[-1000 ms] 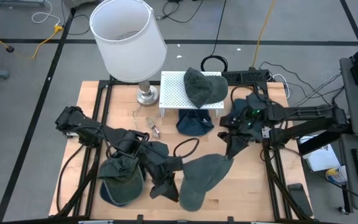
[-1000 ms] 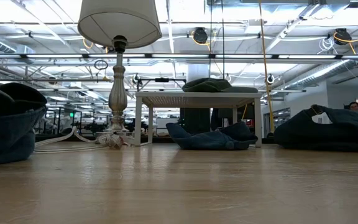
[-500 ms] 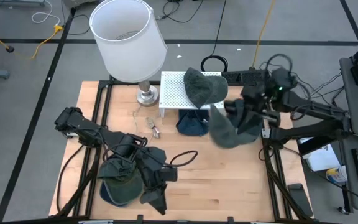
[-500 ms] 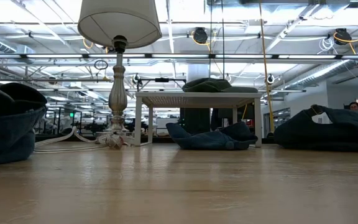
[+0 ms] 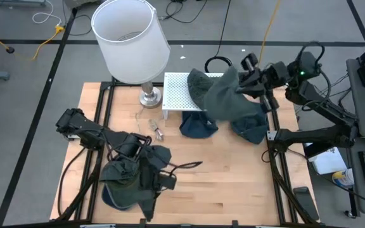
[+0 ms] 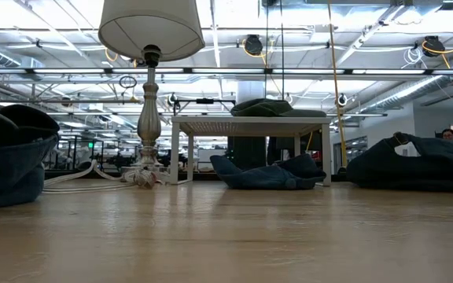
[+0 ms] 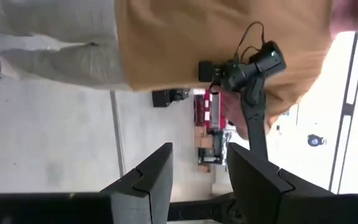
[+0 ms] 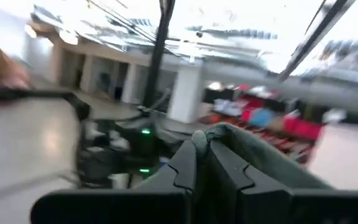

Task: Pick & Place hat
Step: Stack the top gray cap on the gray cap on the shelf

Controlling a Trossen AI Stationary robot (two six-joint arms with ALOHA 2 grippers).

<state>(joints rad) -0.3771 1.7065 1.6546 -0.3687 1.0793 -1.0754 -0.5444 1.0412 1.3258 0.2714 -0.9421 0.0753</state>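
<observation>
My right gripper (image 5: 244, 75) is shut on a grey-green hat (image 5: 227, 101), high over the right end of the white perforated stand (image 5: 179, 95). Another green hat (image 5: 197, 82) lies on the stand's top, also seen in the low view (image 6: 264, 107). A blue hat (image 5: 198, 126) lies on the table under the stand. My left gripper (image 7: 197, 180) stands open and holds nothing, at the near left (image 5: 156, 190), beside a pile of hats (image 5: 124, 180). My right gripper pinches an edge of the grey-green hat (image 8: 224, 134) between its two shut fingers (image 8: 188, 163). It reaches in about level from the table's right side. The hat hangs slack below and to the left of the fingers, lifted off the table. Whether its lower part touches the stand or the hat there, I cannot tell.
A lamp with a white shade (image 5: 130, 39) stands at the far left, its base (image 5: 149, 96) next to the stand. A dark blue hat (image 5: 251, 130) lies on the table to the right of the stand. The near middle of the wooden table (image 5: 227, 183) is bare.
My right gripper has risen from above the table's near middle and swung toward the far right, rolling its wrist. It carried the grey-green hat through the air to above the stand's right end. My left gripper has turned and moved a little to the near left.
</observation>
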